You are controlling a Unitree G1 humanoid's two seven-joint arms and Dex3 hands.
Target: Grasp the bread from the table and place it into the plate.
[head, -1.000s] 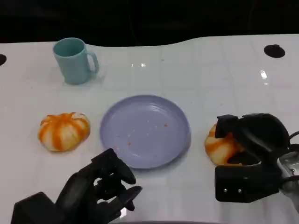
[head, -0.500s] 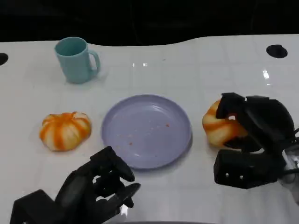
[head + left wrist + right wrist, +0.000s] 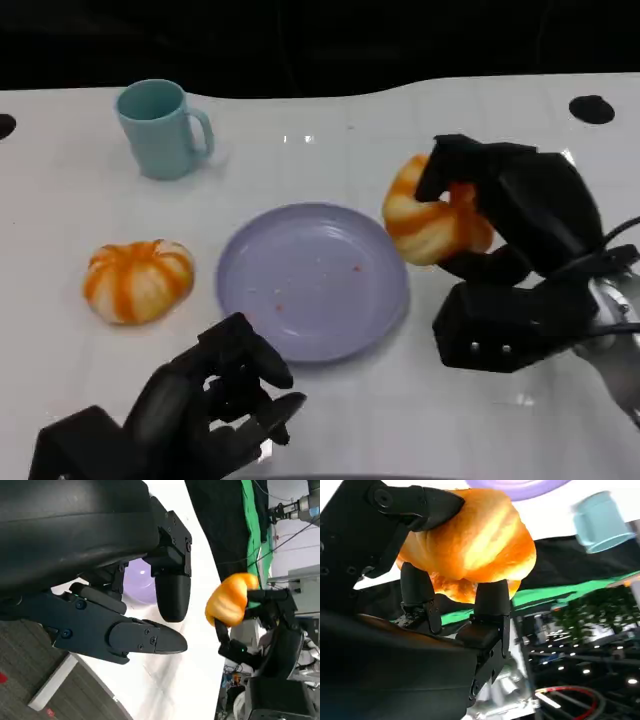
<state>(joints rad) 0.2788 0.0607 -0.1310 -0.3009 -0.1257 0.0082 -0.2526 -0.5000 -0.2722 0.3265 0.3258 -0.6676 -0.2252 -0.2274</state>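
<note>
Your right hand (image 3: 500, 215) grips the bread (image 3: 432, 218), fingers closed around it, lifted off the table (image 3: 330, 150) just beside the plate (image 3: 312, 280). Left hand (image 3: 215, 400) holds nothing, fingers loosely curled. Carry it over the plate's centre, lower, then release

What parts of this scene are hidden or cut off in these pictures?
- Bread, head view: its right side hidden by the right hand.
- Plate, left wrist view: mostly behind the left hand.
- Mug, right wrist view: blurred, handle unseen.
</note>
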